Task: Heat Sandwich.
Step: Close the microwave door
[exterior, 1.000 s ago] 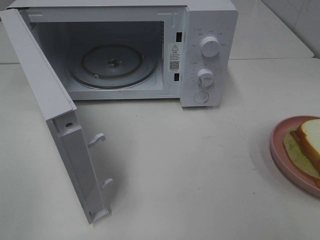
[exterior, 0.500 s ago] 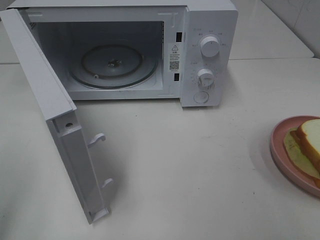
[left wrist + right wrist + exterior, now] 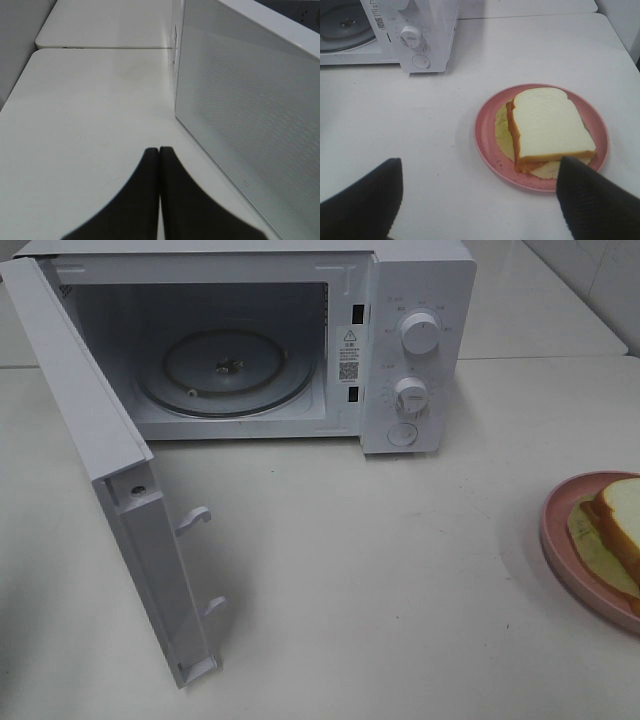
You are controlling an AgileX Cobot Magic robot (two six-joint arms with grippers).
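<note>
Sandwich [image 3: 547,127] sits on pink plate [image 3: 487,142], apart from the open microwave [image 3: 415,350]. Right end effector [image 3: 480,192] open, empty; left end effector [image 3: 159,165] closed, empty. Recommend gripping the plate rim squarely, keeping it level.

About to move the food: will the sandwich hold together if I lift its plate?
Probably shaky. The sandwich looks soft, and its top slice sits askew over the filling, so it may slide. The plate looks shallow-rimmed; keep it level.

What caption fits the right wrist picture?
Open right gripper near the sandwich on its pink plate, microwave behind.
</note>
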